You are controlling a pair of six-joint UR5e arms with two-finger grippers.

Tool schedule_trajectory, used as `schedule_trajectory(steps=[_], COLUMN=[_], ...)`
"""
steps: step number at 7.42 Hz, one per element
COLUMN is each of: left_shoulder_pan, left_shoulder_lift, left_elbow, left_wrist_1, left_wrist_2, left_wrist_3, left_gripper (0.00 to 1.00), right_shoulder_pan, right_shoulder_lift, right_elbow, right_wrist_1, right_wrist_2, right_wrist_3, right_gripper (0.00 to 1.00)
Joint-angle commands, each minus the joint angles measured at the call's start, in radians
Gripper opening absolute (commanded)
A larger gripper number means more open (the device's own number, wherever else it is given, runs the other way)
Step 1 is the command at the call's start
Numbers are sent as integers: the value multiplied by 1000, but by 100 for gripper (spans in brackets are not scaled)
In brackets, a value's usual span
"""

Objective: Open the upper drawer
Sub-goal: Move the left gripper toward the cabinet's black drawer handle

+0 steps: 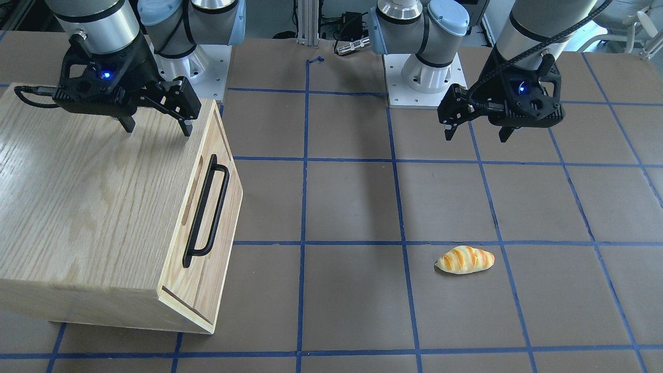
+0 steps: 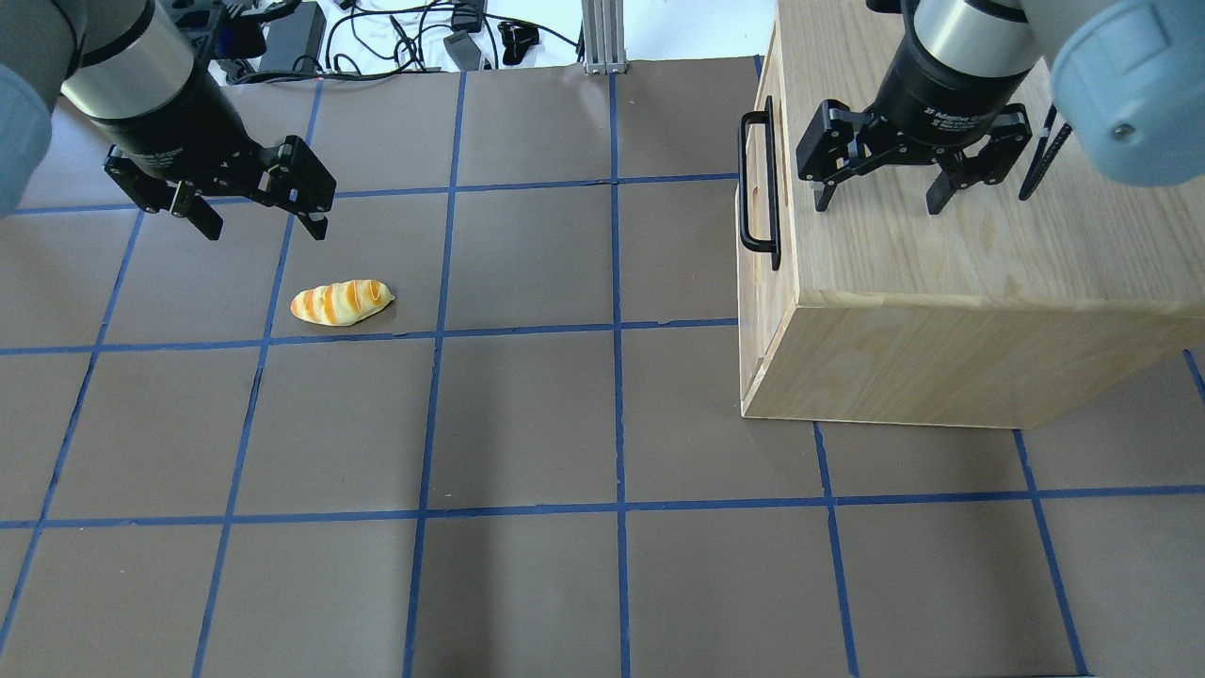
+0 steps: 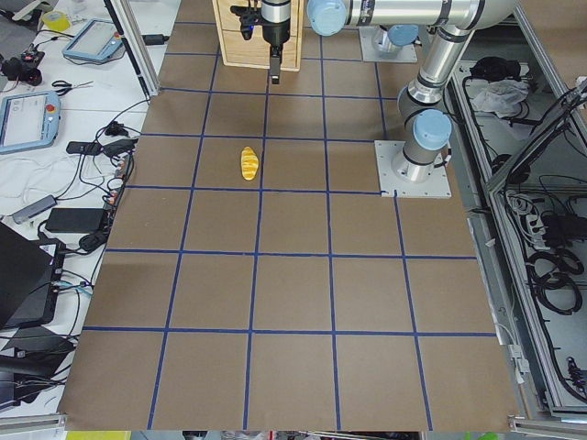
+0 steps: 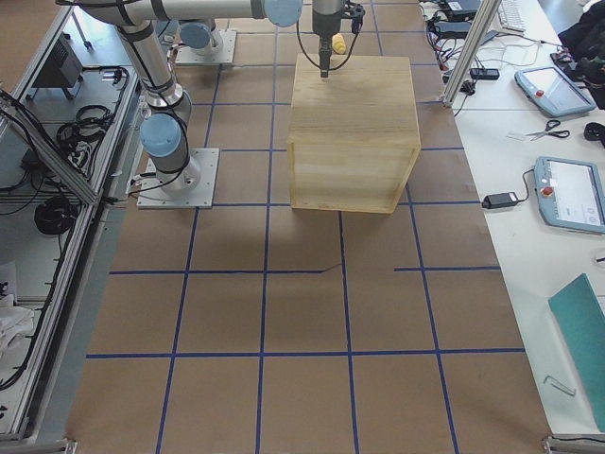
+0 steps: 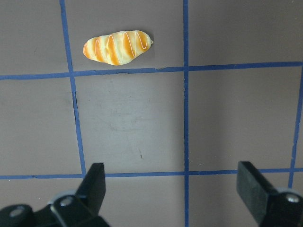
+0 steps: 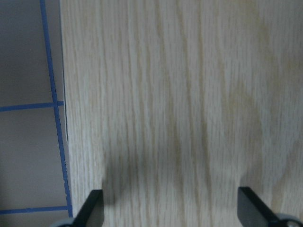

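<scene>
The upper drawer [image 1: 203, 210] sits flush in the front of the oak cabinet [image 1: 77, 207], with its long black bar handle [image 1: 217, 207] facing the table's middle. The handle also shows in the overhead view [image 2: 745, 179]. My right gripper [image 1: 156, 127] is open and empty. It hovers over the cabinet's top [image 6: 180, 94], back from the front edge, and touches nothing; it also shows in the overhead view [image 2: 878, 203]. My left gripper [image 2: 264, 229] is open and empty above the table, far from the cabinet.
A striped toy bread roll [image 2: 341, 302] lies on the brown table just in front of the left gripper [image 5: 173, 182]; the left wrist view shows the roll [image 5: 117, 47] too. Blue tape lines grid the table. Cables and devices lie beyond the far edge.
</scene>
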Motion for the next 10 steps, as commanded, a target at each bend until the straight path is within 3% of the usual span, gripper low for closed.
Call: schedule_trajectory(steps=[1,10], left_shoulder_pan=[-1,13], left_shoulder_lift=[0,-21], left_elbow=[0,46], left_wrist_1=[1,9], left_wrist_2=[-1,-56], left_wrist_3=[1,7], left_gripper=[100,100], right_shoulder_pan=[0,-1], right_shoulder_lift=[0,0], right_elbow=[0,0], right_wrist_1=[0,0], right_wrist_2=[-1,-1], right_wrist_3=[0,0], right_gripper=[100,100])
